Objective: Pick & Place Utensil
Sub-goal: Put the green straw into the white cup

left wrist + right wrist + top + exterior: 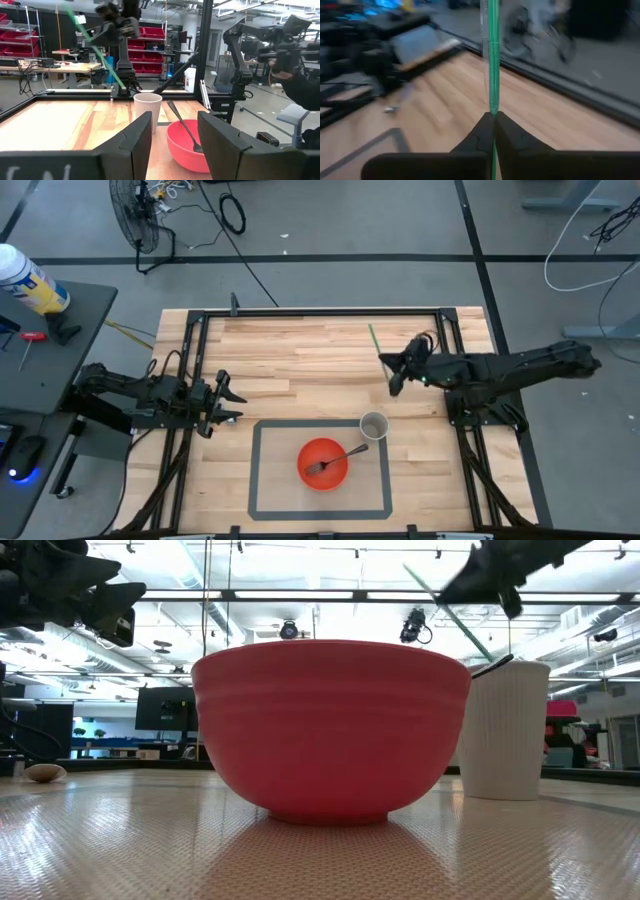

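Note:
A thin green stick-like utensil [374, 340] is in my right gripper [392, 375], which is shut on it above the table's far right part; the stick also shows in the right wrist view [493, 60], the low view [450, 610] and the left wrist view [95, 47]. Nearer the near edge, a red bowl [322, 465] stands on its base inside a grey taped rectangle, with a dark fork [335, 460] leaning in it. A white ribbed cup [373, 425] stands upright beside the bowl. My left gripper [222, 405] waits open at the table's left side. My right gripper pinches the green stick between its two fingertips [482, 132], at a point [493, 111] from which a long part juts out past them. A green line also shows between the fingers, which lie crosswise to it. The stick is lifted clear of the table and slants.
Black frame rails [320, 312] run along the table's far, left and right edges. Bare wood lies between the two arms and the taped rectangle [258, 470]. In the room beyond, a person's hand [282, 75] shows beside another robot arm.

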Motion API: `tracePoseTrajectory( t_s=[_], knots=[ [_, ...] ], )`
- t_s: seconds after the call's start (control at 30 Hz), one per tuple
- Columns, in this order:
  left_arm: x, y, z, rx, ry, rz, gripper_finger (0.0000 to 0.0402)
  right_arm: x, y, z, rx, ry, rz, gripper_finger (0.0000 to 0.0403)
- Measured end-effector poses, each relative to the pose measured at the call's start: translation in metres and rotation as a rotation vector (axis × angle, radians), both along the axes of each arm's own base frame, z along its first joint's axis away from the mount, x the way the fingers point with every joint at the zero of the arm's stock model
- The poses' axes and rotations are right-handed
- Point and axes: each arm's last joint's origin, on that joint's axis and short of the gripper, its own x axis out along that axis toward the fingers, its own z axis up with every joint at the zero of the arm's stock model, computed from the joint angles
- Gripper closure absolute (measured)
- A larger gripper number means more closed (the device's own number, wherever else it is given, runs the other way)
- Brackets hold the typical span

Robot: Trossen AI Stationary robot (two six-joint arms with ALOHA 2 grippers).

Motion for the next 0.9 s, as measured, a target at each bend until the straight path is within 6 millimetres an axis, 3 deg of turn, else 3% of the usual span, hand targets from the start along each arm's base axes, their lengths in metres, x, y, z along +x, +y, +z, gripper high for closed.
tracePoseTrajectory(
  t_s=[0.17, 0.47, 0.7, 0.9],
  knots=[
    [0.0, 0.0, 0.0, 0.0, -0.001, 0.0, 0.0239, 0.006, 0.023, -0.004, -0.1, -0.119, 0.158, 0.0392],
    [0.0, 0.0, 0.0, 0.0, 0.0, 0.0, 0.0239, -0.004, 0.054, -0.025, -0.148, -0.372, 0.447, 0.0392],
    [0.0, 0.0, 0.0, 0.0, 0.0, 0.0, 0.0239, -0.008, 0.055, -0.055, -0.163, -0.324, 0.474, 0.0392],
    [0.0, 0.0, 0.0, 0.0, 0.0, 0.0, 0.0239, -0.001, 0.059, -0.065, -0.194, -0.289, 0.515, 0.0387]
  ],
)
